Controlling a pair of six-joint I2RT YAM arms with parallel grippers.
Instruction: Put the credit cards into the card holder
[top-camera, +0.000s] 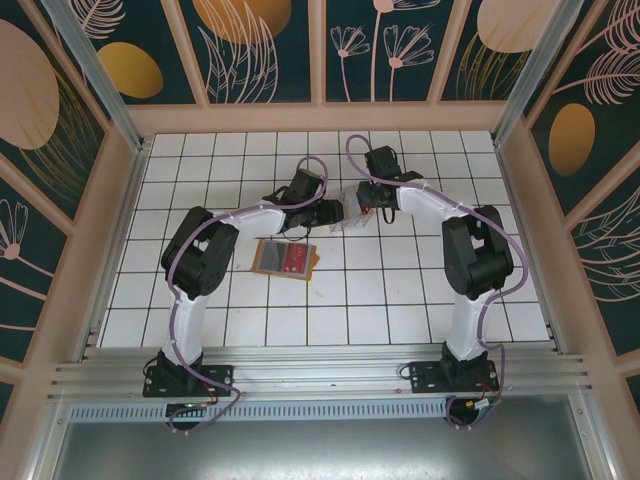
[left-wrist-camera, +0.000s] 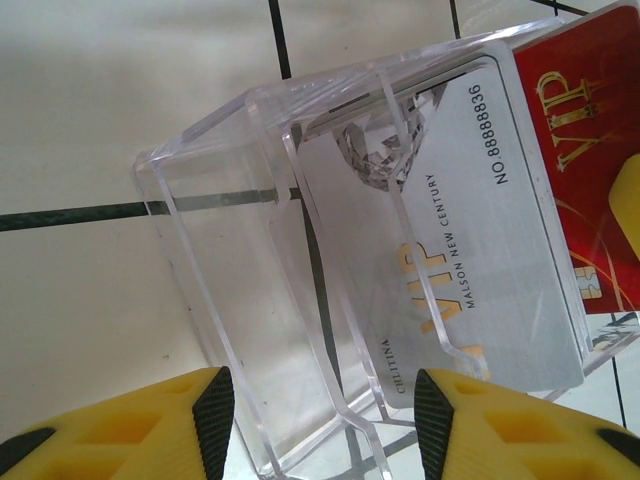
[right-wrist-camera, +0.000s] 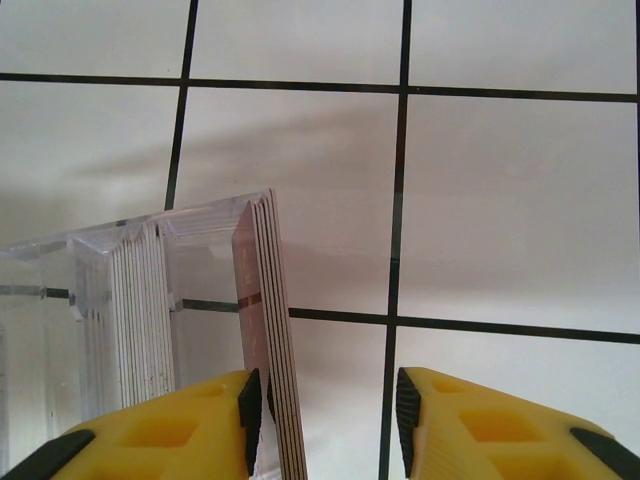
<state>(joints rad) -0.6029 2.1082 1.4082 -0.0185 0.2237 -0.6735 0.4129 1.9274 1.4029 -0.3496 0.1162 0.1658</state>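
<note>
The card holder (top-camera: 314, 260), an orange wallet, lies flat in front of the left arm with a red card (top-camera: 297, 260) on it. Further back stands a clear plastic case (left-wrist-camera: 230, 250) between both grippers. It holds a silver VIP card (left-wrist-camera: 470, 230) and a red VIP card (left-wrist-camera: 590, 130). My left gripper (left-wrist-camera: 322, 420) straddles the case's near end, pads close against its walls. My right gripper (right-wrist-camera: 325, 420) is open at the case's other end. A stack of credit cards (right-wrist-camera: 268, 330) stands on edge against its left pad (right-wrist-camera: 250, 405), and the right pad is well apart from it.
A second stack of pale cards (right-wrist-camera: 140, 310) stands in the case (right-wrist-camera: 50, 290) left of the gripped-at stack. The two grippers (top-camera: 325, 210) (top-camera: 368, 200) are close together over the white tiled table (top-camera: 420, 300). Wooden walls ring the table.
</note>
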